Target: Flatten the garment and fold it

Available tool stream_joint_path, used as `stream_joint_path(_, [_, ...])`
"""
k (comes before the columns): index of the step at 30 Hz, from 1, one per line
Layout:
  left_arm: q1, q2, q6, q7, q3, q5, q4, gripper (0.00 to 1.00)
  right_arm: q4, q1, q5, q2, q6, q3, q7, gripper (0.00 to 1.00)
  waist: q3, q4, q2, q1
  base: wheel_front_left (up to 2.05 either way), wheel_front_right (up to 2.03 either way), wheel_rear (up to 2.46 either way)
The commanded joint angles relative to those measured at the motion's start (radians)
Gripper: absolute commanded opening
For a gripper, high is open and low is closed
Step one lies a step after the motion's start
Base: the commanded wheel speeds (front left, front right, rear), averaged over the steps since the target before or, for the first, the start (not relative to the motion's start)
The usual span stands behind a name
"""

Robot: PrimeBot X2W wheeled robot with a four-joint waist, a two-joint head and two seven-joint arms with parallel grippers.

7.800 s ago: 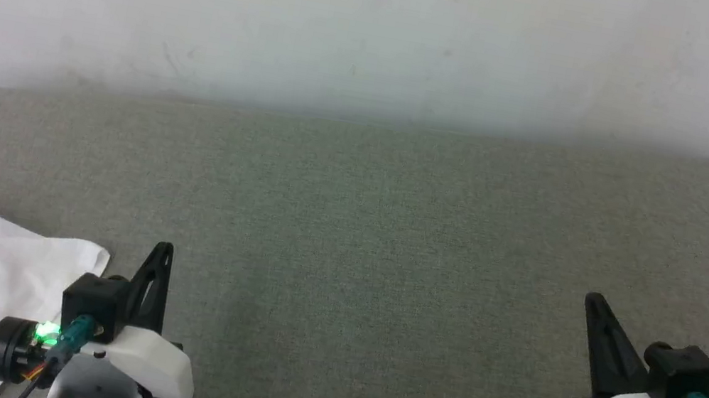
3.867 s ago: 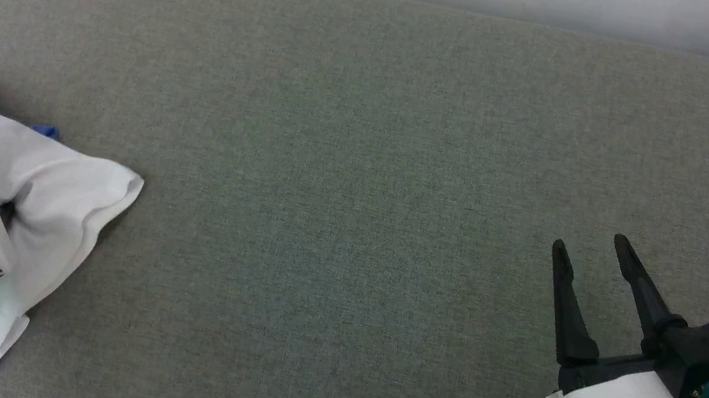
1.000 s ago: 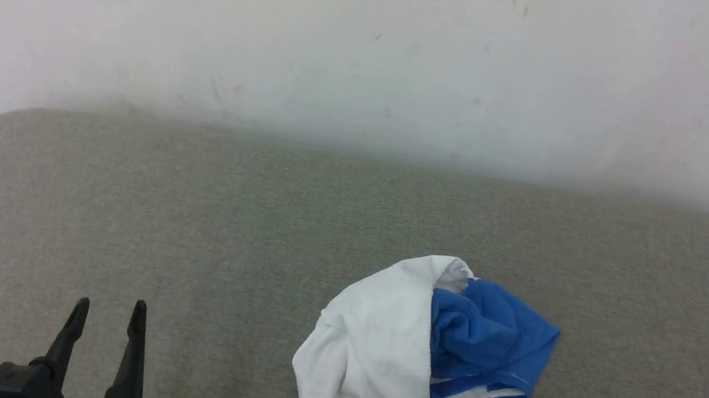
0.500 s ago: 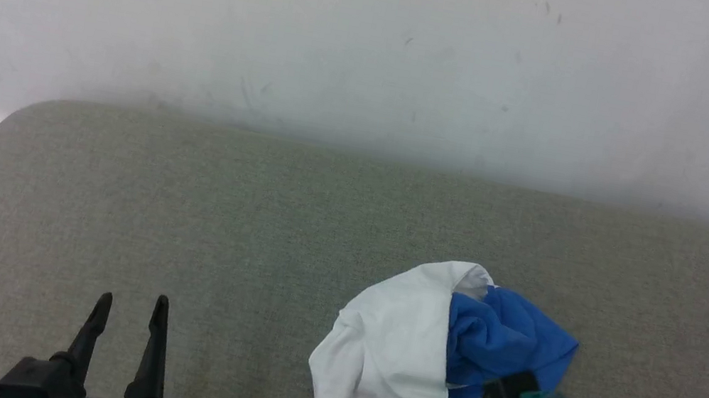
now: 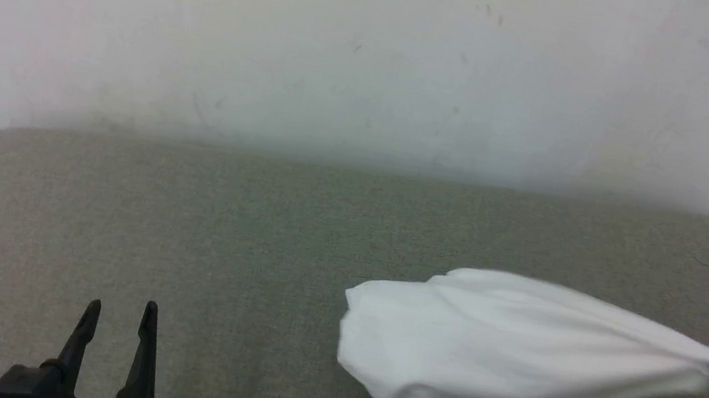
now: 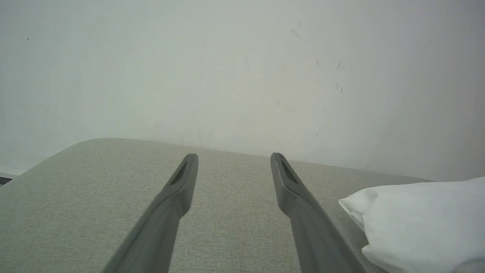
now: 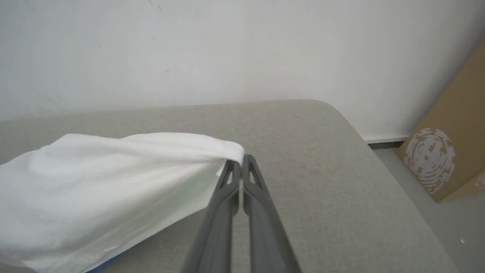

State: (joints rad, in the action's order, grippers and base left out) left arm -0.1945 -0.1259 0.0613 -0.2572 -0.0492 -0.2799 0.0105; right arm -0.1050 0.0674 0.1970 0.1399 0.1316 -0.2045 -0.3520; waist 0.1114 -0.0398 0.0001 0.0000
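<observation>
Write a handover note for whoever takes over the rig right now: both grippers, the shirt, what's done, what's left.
Left gripper: open, empty, above the grey padded surface, apart from the garment.
Right gripper: shut on a white edge of the garment, with the cloth stretched toward it.
Done: one edge gripped.
Left: the garment lies bunched, not flat. Spread it out, then fold it.

Head camera high, wrist cameras low (common: garment (image 5: 501, 353))
</observation>
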Motion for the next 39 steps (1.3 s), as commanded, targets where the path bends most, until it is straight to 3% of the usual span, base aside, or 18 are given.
stream_joint_path(1, [-0.004,0.005,-0.007,-0.005,0.002,0.012,0.003,1.0,-0.008,0.035,-0.014,-0.013,-0.001,-0.077,-0.014,0.0,-0.001,0.011,-0.0001,0.0,0.0,0.0,0.0])
stream_joint_path(5, [0.002,0.008,-0.008,-0.005,0.0,0.017,-0.004,1.0,0.007,0.13,-0.073,-0.052,-0.001,-0.328,-0.052,0.0,-0.011,0.01,-0.0001,0.0,0.0,0.0,0.0])
stream_joint_path(9, [-0.004,0.014,-0.003,-0.005,0.006,0.017,-0.012,1.0,0.07,0.201,-0.099,-0.085,-0.001,-0.46,-0.055,0.0,-0.02,0.009,-0.0001,0.0,0.0,0.0,0.0])
stream_joint_path(10, [-0.005,0.015,-0.002,-0.005,0.008,0.017,-0.013,1.0,0.09,0.208,-0.099,-0.087,-0.001,-0.467,-0.045,0.16,-0.023,0.01,-0.0001,0.0,0.0,0.0,0.0])
stream_joint_path(11, [-0.005,0.015,-0.001,-0.005,0.01,0.017,-0.015,1.0,0.113,0.207,-0.086,-0.088,-0.001,-0.463,-0.027,0.48,-0.024,0.012,-0.0001,0.0,0.0,0.0,0.0])
stream_joint_path(12, [-0.005,0.016,0.0,-0.005,0.011,0.017,-0.016,1.0,0.138,0.205,-0.065,-0.089,-0.001,-0.451,-0.005,1.0,-0.026,0.014,-0.0001,0.0,0.0,0.0,0.0])
stream_joint_path(18, [0.0,0.017,0.001,-0.005,0.011,0.018,-0.027,1.0,0.16,0.142,-0.007,-0.089,-0.001,-0.358,0.211,1.0,-0.02,0.023,-0.0001,0.0,0.0,0.0,0.0])
stream_joint_path(22, [0.002,0.017,0.001,-0.005,0.005,0.019,-0.035,1.0,0.105,0.097,-0.015,-0.089,-0.001,-0.259,0.261,1.0,-0.011,0.023,-0.0001,0.0,0.0,0.0,0.0])
stream_joint_path(26, [0.004,0.018,0.001,-0.005,0.0,0.015,-0.034,1.0,0.054,0.018,-0.04,-0.081,-0.001,-0.102,0.159,1.0,-0.015,0.025,-0.0001,0.0,0.0,0.0,0.0])
stream_joint_path(29, [0.019,0.02,-0.004,-0.005,-0.011,0.016,-0.035,1.0,0.095,-0.075,-0.02,-0.024,-0.001,0.017,0.026,1.0,-0.032,0.017,-0.0001,0.0,0.0,0.0,0.0])
stream_joint_path(39, [0.1,0.039,-0.027,-0.005,-0.043,0.013,-0.028,1.0,0.416,-0.379,0.11,0.188,-0.001,0.241,-0.297,1.0,-0.127,-0.044,-0.0001,0.0,0.0,0.0,0.0])
